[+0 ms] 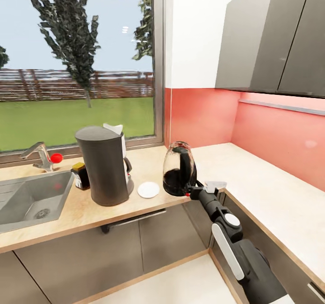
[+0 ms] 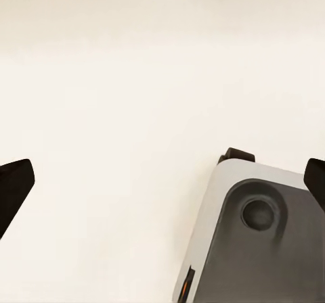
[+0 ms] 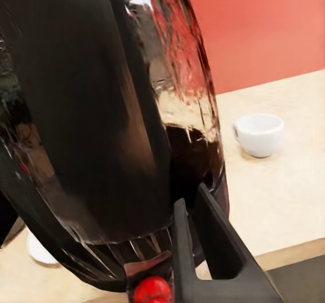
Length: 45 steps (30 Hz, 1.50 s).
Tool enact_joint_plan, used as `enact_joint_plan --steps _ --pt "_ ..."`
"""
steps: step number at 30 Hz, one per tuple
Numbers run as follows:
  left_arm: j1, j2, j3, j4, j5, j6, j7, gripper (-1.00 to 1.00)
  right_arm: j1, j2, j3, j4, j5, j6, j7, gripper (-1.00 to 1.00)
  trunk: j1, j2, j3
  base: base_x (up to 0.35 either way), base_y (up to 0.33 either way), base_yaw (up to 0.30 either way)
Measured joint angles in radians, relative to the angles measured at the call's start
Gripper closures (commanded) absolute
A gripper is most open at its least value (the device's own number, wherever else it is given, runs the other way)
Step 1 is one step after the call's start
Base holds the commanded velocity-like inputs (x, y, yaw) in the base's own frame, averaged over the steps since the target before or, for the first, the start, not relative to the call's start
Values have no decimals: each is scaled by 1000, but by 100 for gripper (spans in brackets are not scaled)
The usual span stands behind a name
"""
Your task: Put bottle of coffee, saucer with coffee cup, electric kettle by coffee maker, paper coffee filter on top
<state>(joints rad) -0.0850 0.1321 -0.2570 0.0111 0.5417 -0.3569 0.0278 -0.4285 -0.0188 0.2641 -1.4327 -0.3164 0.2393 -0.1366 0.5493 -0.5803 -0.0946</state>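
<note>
The tall dark grey coffee maker (image 1: 106, 166) stands on the wood-grain countertop (image 1: 253, 177) with the white paper coffee filter (image 1: 113, 128) on its top. The bottle of coffee (image 1: 81, 176), yellow-lidded, stands at its left. The white saucer (image 1: 148, 189) lies bare at its right. Further right, near the counter's front edge, the dark glass electric kettle (image 1: 179, 168) leans slightly, and my right gripper (image 1: 195, 187) is shut on its handle side. In the right wrist view the kettle (image 3: 115, 134) is very close, and the coffee cup (image 3: 261, 134) sits on the counter beyond it. My left gripper (image 2: 162, 181) is open over pale floor.
A steel sink (image 1: 31, 198) with a red-knobbed faucet (image 1: 45, 157) takes the counter's left end under a big window. Dark wall cabinets (image 1: 271, 37) hang over the corner, with the thin grey kitchen shelf (image 1: 280, 106) on the red wall beneath them. Grey cabinet fronts (image 1: 135, 245) run below the counter.
</note>
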Motion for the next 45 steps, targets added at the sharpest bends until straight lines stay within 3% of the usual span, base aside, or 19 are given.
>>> enact_joint_plan --steps 2,7,10,21,33,45 --pt "0 0 0 0 2 0 0 -100 -1 0 5 -6 2 1 1 100 0 0 0 1 -1 0" --pt "0 0 1 1 10 1 0 -100 0 1 10 -10 99 0 2 100 0 0 0 0 0 0" --pt "0 -2 1 1 9 2 0 -100 0 1 8 -9 121 0 2 100 0 0 0 0 0 0" --pt "0 -6 1 1 1 1 0 -100 0 0 3 -9 127 -2 1 100 0 0 0 10 -3 146" --pt "0 -6 1 2 1 2 0 -100 0 0 3 -11 125 -2 0 100 0 0 0 180 -116 257" --pt "0 -6 0 3 2 2 0 -100 0 0 3 -8 127 -2 -1 100 0 0 0 148 -59 19"
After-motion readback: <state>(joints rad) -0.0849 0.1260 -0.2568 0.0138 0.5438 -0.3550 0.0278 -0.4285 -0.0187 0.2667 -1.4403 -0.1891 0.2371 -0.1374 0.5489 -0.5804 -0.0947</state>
